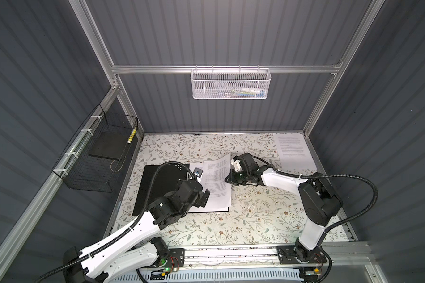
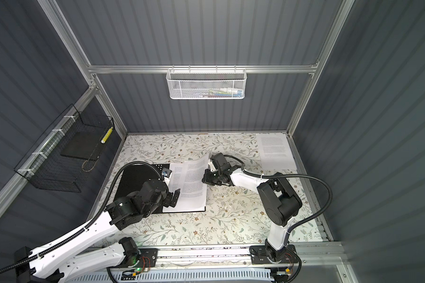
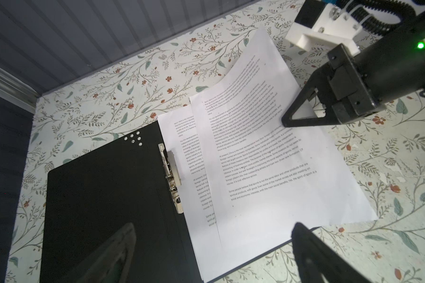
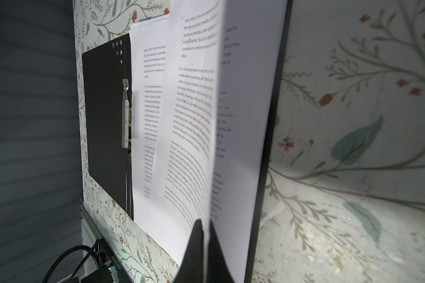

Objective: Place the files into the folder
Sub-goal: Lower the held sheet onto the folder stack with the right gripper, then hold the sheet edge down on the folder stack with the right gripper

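At the left wall: black wire basket (image 1: 93, 156) with a dark slab inside. Not part of this job.

Beside it, on the floral-print worktop (image 1: 255, 215), the folder (image 3: 103, 191) lies opened flat. It is matte black inside, thin and stiff, with a cluster of small pale dots at one corner. A shiny metal clip (image 3: 171, 181) runs along the spine.

Left gripper (image 1: 203, 198) hovers over the near part of the folder, jaws wide, holding nothing. Judged: placed to press the paper down while the other arm shifts it.

The folder's right half carries the lower sheet (image 3: 179, 137), flat and roughly square to the cover, one edge by the clip. The top sheet (image 3: 268, 171) lies skewed across it and overhangs the folder's right edge, its far corner bowed up. Both are thin white paper with blocks of small black print, limp enough to curve.

Right gripper (image 3: 290, 120) has its jaws closed on the top sheet's right edge, pinching the paper between black tapered tips. In the right wrist view the sheet rises edge-on from them. Judged: an edge grip lets the sheet be dragged left and squared. Risk: a crease, or pulling the lower sheet along.

Far right corner: third sheet (image 1: 293, 152), flat, well apart from the folder, not yet filed.
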Robot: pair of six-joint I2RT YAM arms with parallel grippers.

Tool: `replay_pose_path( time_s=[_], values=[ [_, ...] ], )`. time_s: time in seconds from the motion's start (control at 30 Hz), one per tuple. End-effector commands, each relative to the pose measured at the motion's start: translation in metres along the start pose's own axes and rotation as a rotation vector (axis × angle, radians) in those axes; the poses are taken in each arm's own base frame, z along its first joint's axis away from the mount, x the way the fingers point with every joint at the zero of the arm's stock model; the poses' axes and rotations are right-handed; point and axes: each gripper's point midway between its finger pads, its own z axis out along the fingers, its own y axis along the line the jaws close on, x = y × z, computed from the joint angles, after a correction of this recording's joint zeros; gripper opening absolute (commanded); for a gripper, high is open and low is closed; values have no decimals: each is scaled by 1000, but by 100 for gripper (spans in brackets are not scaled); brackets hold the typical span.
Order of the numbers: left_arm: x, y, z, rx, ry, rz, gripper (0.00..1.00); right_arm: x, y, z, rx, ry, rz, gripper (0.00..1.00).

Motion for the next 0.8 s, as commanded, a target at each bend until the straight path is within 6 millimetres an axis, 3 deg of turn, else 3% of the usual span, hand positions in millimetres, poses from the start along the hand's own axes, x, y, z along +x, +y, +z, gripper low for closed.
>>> replay_pose_path(
  time_s=[0.0, 0.43, 0.77],
  values=[
    [-5, -11, -1, 63, 11, -13, 100, -4, 6, 6, -23, 12, -25, 0],
    [1, -9, 5, 58, 64, -28, 100, -8, 9, 22, -29, 26, -26, 0],
    [1, 17, 10, -44, 79, -113, 100, -12, 14, 28, -42, 28, -30, 0]
  ],
)
